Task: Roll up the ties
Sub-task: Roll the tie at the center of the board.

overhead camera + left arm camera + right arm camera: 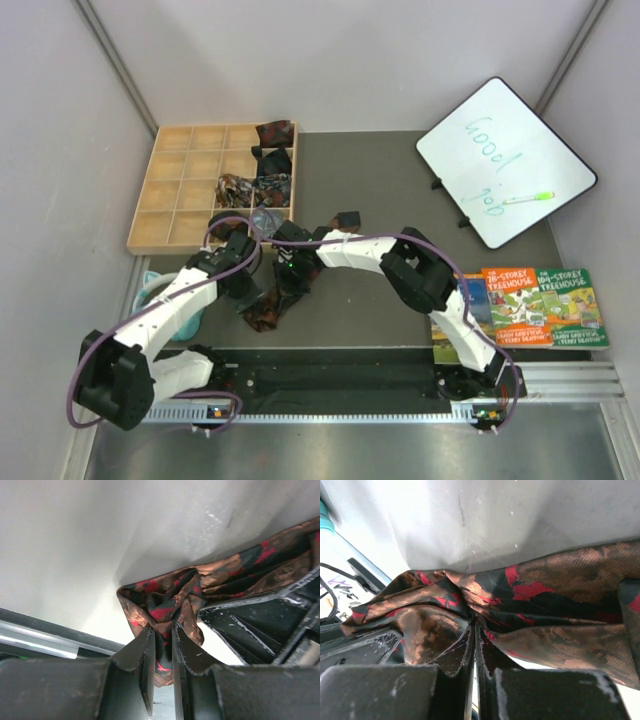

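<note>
Pinching the dark rust-printed tie (545,595) from two spots: bunched fold clamped in the left gripper (162,630), another fold squeezed tight in the right gripper (474,625) just beside it. Rest trailing crumpled on the counter (380,170) near the wooden tray (145,215).

One long tie (165,611), one tray (180,165), one whiteboard (500,160)

Taking the table (380,180) as a clock face: the compartment tray (170,190) sits at 10, with rolled ties (272,160) in the cells along its right side. The whiteboard (505,160) is at 2 — a marker (528,198) lies on it. Books (530,305) sit side by side at 4. The long tie (262,310) lies near the middle, towards 7.
</note>
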`<state>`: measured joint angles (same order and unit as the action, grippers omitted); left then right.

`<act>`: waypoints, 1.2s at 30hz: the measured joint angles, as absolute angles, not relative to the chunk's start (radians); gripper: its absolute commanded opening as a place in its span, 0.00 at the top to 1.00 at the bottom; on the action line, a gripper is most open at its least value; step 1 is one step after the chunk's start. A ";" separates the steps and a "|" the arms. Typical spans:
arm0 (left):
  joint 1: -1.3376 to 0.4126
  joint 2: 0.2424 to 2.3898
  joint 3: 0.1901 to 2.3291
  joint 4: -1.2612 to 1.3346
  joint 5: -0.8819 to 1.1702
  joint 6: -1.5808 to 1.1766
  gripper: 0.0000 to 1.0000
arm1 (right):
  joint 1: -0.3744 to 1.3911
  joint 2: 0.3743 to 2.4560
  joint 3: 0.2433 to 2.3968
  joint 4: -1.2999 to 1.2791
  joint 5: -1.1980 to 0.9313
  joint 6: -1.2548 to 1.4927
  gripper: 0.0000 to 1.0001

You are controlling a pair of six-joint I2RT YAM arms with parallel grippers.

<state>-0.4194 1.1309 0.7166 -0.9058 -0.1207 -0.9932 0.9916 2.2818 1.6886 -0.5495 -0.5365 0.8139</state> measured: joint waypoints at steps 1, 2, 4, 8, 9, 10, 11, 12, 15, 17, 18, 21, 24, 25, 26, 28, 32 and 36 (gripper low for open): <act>-0.419 1.131 0.721 -0.905 -0.120 -0.991 0.90 | 0.991 2.280 1.688 -0.550 -0.536 0.813 0.99; -0.419 1.130 0.728 -0.908 -0.121 -0.987 0.90 | 0.989 2.278 1.687 -0.550 -0.535 0.814 0.99; -0.419 1.126 0.740 -0.916 -0.121 -0.982 0.90 | 0.988 2.267 1.681 -0.550 -0.532 0.815 0.99; -0.419 1.077 0.766 -0.954 -0.135 -0.976 0.89 | 0.987 2.234 1.675 -0.541 -0.535 0.835 0.99; -0.419 1.054 0.772 -0.966 -0.143 -0.977 0.89 | 0.987 2.225 1.675 -0.533 -0.537 0.843 0.99; -0.419 1.036 0.775 -0.975 -0.149 -0.978 0.89 | 0.987 2.218 1.675 -0.526 -0.538 0.851 0.99; -0.419 1.015 0.778 -0.986 -0.155 -0.979 0.89 | 0.988 2.212 1.675 -0.515 -0.540 0.860 0.99; -0.419 0.994 0.778 -0.996 -0.159 -0.982 0.89 | 0.989 2.207 1.675 -0.504 -0.543 0.868 0.99; -0.419 0.947 0.777 -1.026 -0.170 -0.995 0.88 | 0.995 2.204 1.675 -0.472 -0.547 0.896 0.99; -0.419 0.925 0.774 -1.039 -0.175 -1.000 0.88 | 1.003 2.204 1.675 -0.461 -0.548 0.914 0.99; -0.419 0.919 0.773 -1.046 -0.176 -1.002 0.88 | 1.008 2.204 1.675 -0.454 -0.548 0.921 0.99; -0.419 0.911 0.770 -1.060 -0.181 -1.005 0.88 | 1.031 2.204 1.677 -0.442 -0.551 0.941 1.00; -0.419 0.911 0.770 -1.076 -0.184 -1.005 0.87 | 1.054 2.210 1.684 -0.434 -0.553 0.960 1.00; -0.419 0.912 0.770 -1.079 -0.185 -1.005 0.87 | 1.060 2.215 1.690 -0.430 -0.554 0.966 1.00; -0.419 0.913 0.770 -1.080 -0.186 -1.005 0.87 | 1.065 2.220 1.694 -0.425 -0.555 0.971 1.00; -0.419 0.917 0.770 -1.084 -0.189 -1.005 0.87 | 1.071 2.230 1.701 -0.421 -0.556 0.979 1.00; -0.419 0.937 0.770 -1.086 -0.193 -1.004 0.86 | 1.079 2.254 1.705 -0.391 -0.570 1.000 1.00; -0.419 0.964 0.770 -1.085 -0.193 -1.004 0.83 | 1.080 2.280 1.712 -0.378 -0.582 1.010 1.00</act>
